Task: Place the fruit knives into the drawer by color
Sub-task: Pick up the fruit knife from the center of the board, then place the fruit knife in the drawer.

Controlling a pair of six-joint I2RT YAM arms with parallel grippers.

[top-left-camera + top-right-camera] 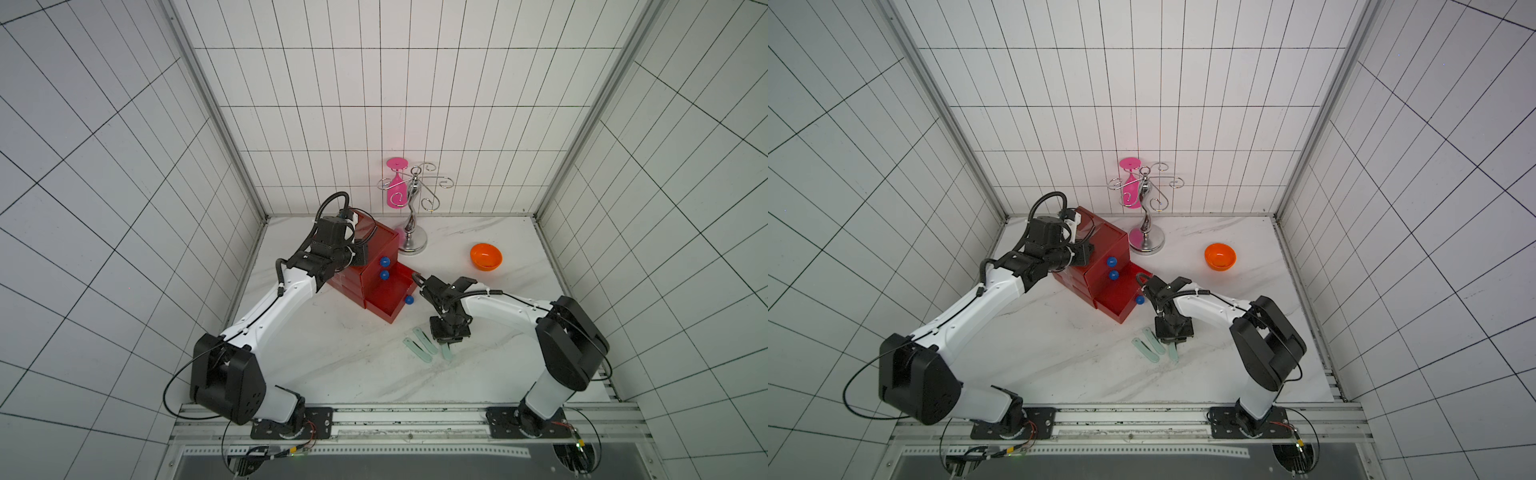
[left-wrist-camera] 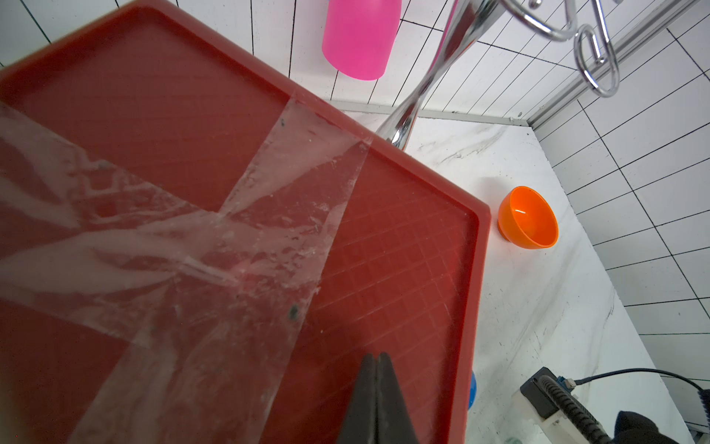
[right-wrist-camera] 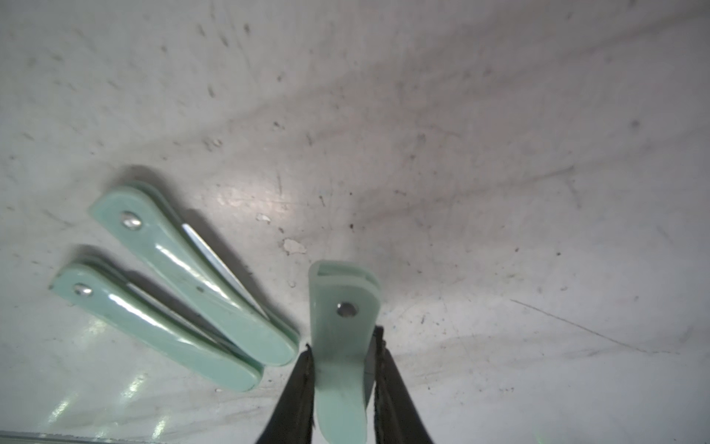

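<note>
The drawer [image 1: 376, 245] is a red chest with blue ball knobs, and its bottom tray [image 1: 388, 297] is pulled out toward the table's middle. My left gripper [image 2: 378, 355] is shut and empty, with its tips over the chest's taped top [image 2: 269, 215]. Three mint green fruit knives lie close together in front of the chest. Two of them [image 3: 192, 269] [image 3: 153, 326] lie flat side by side, seen in both top views [image 1: 419, 347] [image 1: 1148, 347]. My right gripper [image 3: 344, 338] is shut on the third knife [image 3: 342, 300], its riveted face up at the table, its end poking out [image 1: 446, 353].
An orange bowl [image 1: 486, 257] sits at the back right of the marble table. A chrome hook stand [image 1: 413, 232] with a pink glass [image 1: 395, 187] hanging on it stands right behind the chest. White tiled walls enclose three sides.
</note>
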